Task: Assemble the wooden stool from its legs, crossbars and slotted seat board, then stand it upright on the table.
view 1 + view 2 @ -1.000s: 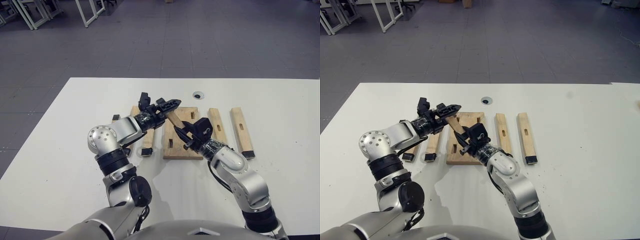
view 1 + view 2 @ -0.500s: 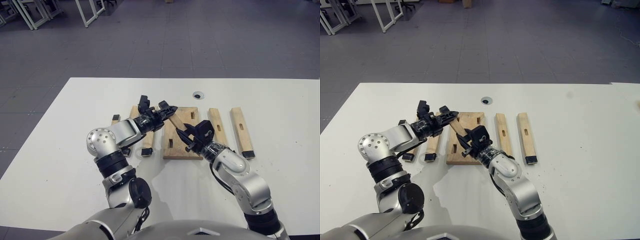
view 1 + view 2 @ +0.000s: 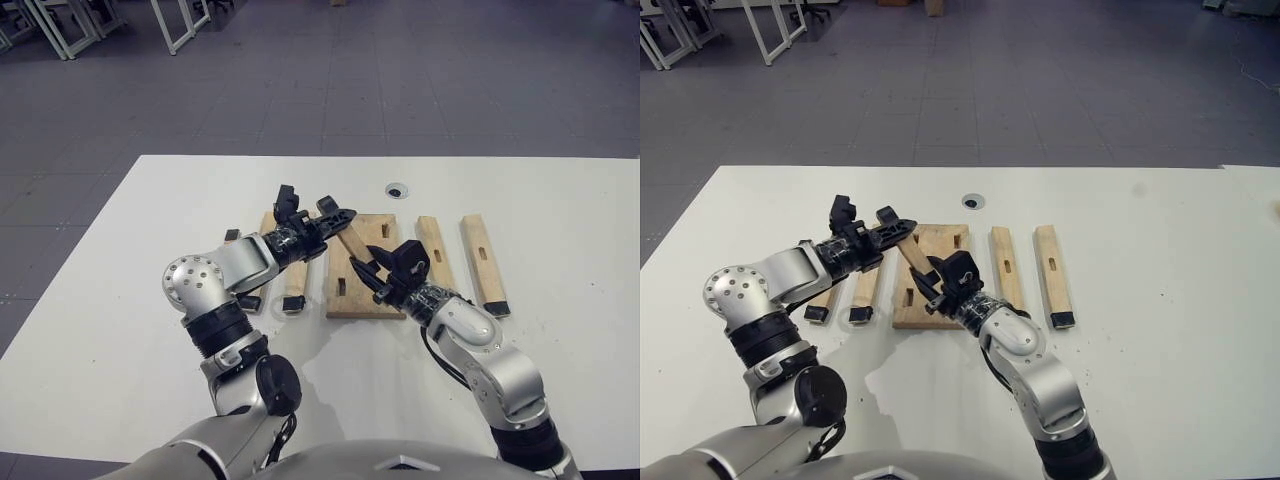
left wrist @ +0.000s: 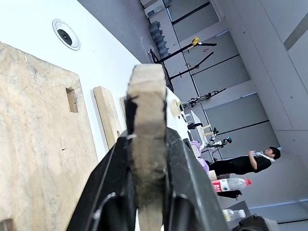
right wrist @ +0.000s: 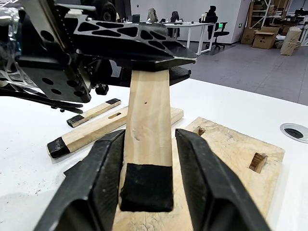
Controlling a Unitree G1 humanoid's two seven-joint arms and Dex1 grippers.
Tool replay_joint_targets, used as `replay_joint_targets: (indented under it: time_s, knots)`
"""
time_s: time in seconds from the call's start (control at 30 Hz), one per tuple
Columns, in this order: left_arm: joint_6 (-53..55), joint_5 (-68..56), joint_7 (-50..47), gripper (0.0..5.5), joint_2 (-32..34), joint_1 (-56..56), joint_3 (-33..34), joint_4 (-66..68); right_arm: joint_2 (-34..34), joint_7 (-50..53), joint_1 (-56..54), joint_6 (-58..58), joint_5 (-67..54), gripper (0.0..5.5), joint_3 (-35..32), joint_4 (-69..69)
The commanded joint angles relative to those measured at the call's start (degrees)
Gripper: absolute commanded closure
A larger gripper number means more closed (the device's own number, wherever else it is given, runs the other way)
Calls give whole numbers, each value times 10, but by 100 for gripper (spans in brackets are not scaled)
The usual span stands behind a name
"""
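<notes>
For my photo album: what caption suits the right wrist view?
Left gripper clamps a wooden leg while the right gripper flanks its black-capped end above the seat board.

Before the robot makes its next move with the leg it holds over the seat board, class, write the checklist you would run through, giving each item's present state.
1. Left claw shut on the upper end of the leg: ok.
2. Right claw shut on the leg's black-capped lower end: ok.
3. Leg held above the seat board: ok.
4. Leg upright: not ok, it is tilted.
5. Slot in the board unblocked: ok.
6. Leg's end lined up with a slot: not ok.
</notes>
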State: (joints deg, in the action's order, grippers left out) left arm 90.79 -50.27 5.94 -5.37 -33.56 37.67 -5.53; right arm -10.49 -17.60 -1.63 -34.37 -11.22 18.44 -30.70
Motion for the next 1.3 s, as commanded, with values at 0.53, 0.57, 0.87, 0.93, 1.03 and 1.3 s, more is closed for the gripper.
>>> replay_joint_targets:
  time_s: [0.53, 0.57, 0.87, 0.93, 1.03, 1.3]
  knots:
    - [-439, 318, -52, 508, 202, 128, -199, -94, 6, 115, 61, 2, 69, 43, -74, 3]
    - [-465, 330, -50, 508, 202, 130, -205, -81, 8, 119, 64, 5, 73, 43, -75, 5]
    - [-596, 340, 26, 508, 189, 154, -237, 65, 19, 123, 62, 17, 82, 43, -73, 13]
    - [-613, 345, 30, 508, 190, 158, -240, 79, 17, 120, 61, 17, 81, 43, -76, 13]
    - [-647, 352, 33, 508, 181, 158, -248, 116, 17, 119, 60, 17, 82, 43, -75, 13]
    - [-716, 382, 21, 508, 160, 199, -268, 168, 15, 113, 49, 16, 83, 43, -80, 17]
